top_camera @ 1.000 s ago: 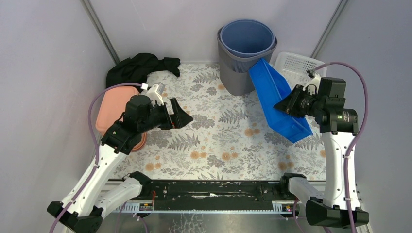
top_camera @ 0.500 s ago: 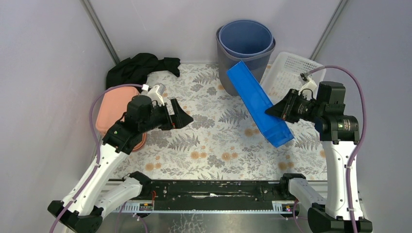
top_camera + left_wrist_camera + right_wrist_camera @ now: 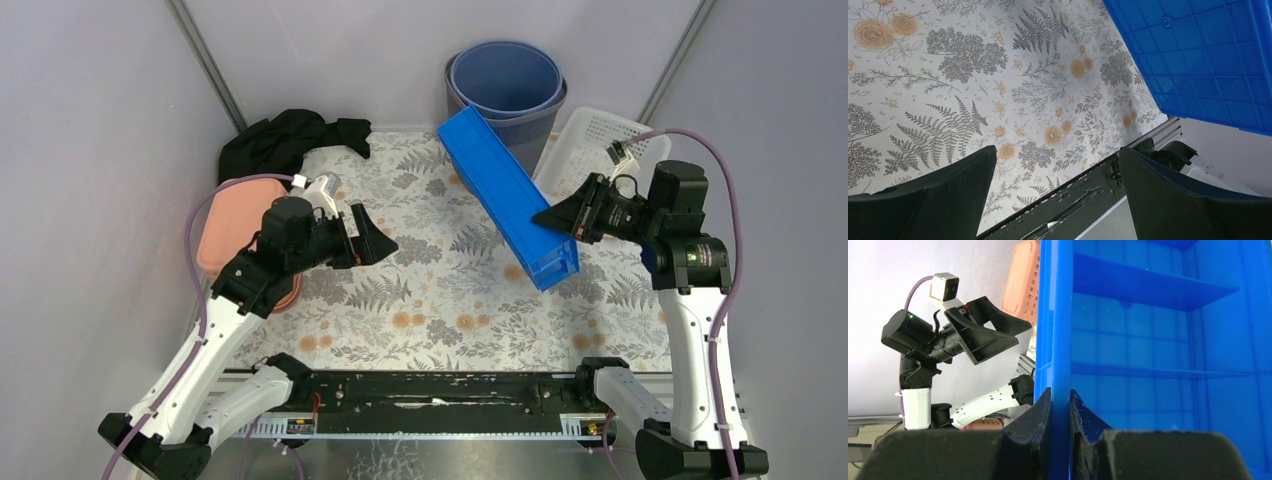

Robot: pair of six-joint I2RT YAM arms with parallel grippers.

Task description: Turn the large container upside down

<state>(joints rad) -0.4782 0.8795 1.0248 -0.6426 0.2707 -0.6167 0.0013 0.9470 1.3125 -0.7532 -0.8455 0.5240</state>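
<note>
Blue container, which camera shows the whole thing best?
The top external view: the blue container shows end to end, tilted, with the right arm's fingers on its edge. The right wrist view shows only its divided inside and the wall pinched between those fingers. The left wrist view catches a corner of its gridded underside.

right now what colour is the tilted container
The container is bright blue, best seen in the top view.

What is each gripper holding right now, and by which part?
The right gripper pinches the blue bin by the rim of one wall. The left gripper is open, holding nothing.
</note>
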